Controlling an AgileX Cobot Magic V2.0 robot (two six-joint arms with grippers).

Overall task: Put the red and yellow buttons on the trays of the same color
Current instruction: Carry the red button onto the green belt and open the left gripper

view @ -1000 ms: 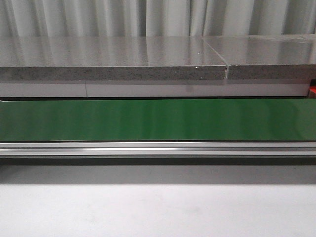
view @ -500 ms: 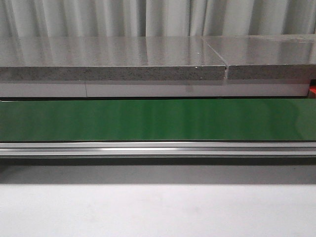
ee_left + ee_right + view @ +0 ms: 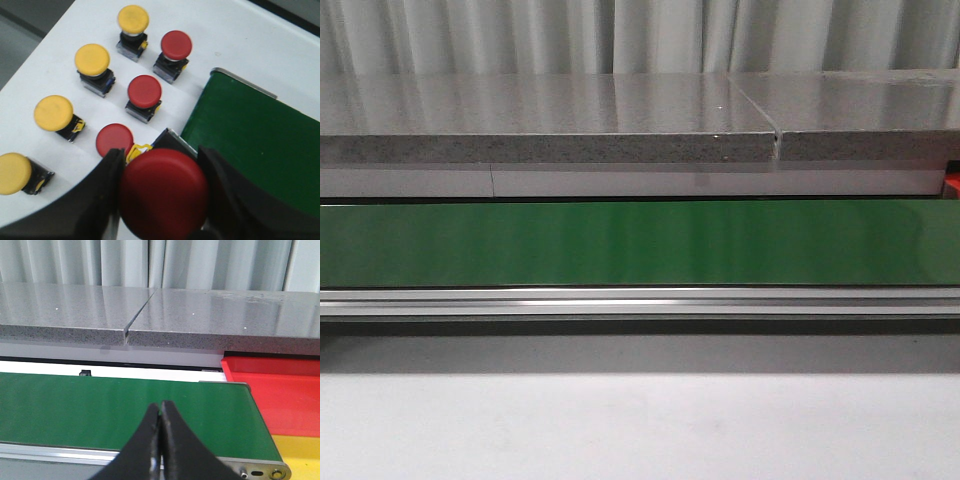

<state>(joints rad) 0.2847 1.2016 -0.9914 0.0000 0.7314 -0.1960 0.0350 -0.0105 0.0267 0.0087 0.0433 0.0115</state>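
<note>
A round red mushroom-head button is clamped in the left gripper; the right gripper is closed, empty. Beneath, seven buttons remain on the white bench; trays appear unfilled.

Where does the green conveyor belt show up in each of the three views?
Front view: green conveyor belt, a band across the full width, mid-frame.
Left wrist view: its end, right of the left hand holding a red button.
Right wrist view: beyond the shut right hand.
Shared landmark: the belt's silver rail.
</note>
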